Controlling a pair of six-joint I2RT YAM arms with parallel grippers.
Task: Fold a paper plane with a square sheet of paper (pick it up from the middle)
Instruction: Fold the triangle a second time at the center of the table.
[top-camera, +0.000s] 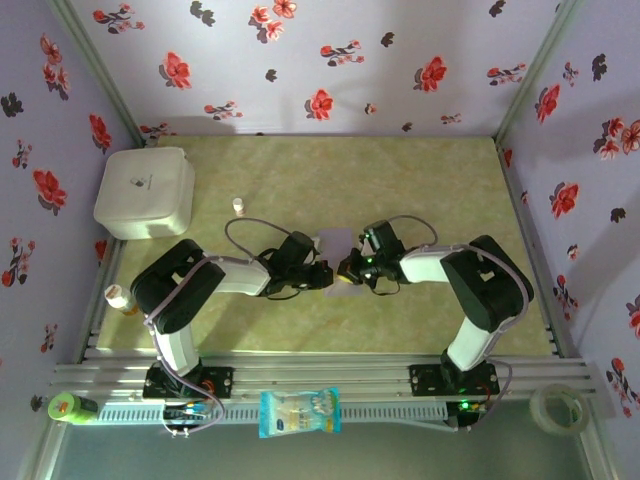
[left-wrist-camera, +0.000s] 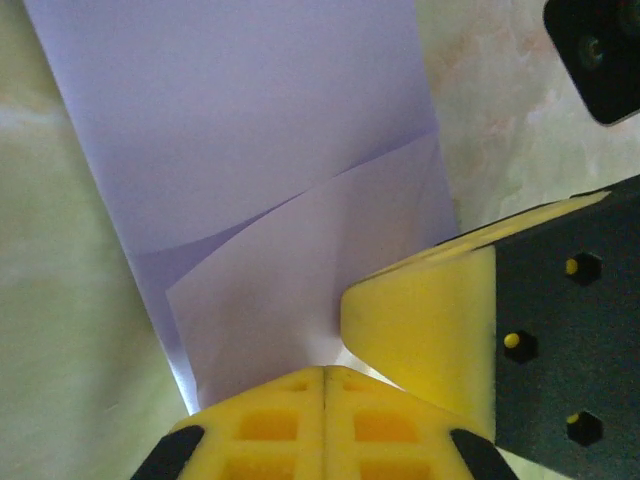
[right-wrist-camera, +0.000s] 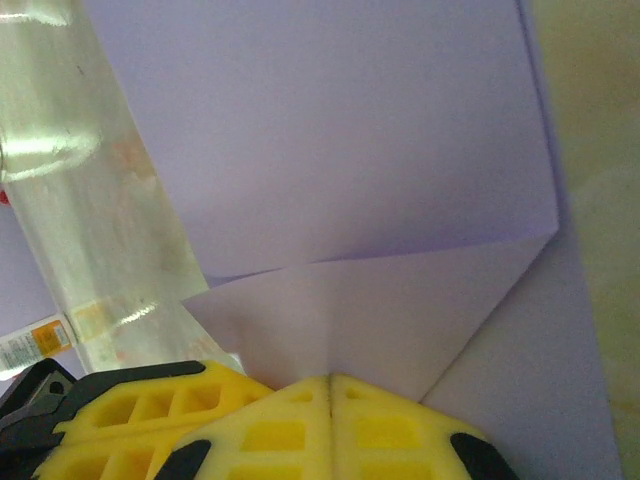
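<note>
Top external view showed the left gripper (top-camera: 322, 276) and right gripper (top-camera: 349, 268), jaws pressed together, meeting mid-table on the square sheet of paper (top-camera: 333, 241), whose folded corner (left-wrist-camera: 300, 290) seemingly needed flat, even pressure to crease cleanly.

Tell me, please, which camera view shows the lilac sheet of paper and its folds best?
The right wrist view: the sheet of paper spreads across most of the frame, its folded triangular flap crisp. The left wrist view shows it close, with one corner covered. In the top external view it is a small lilac patch.
</note>
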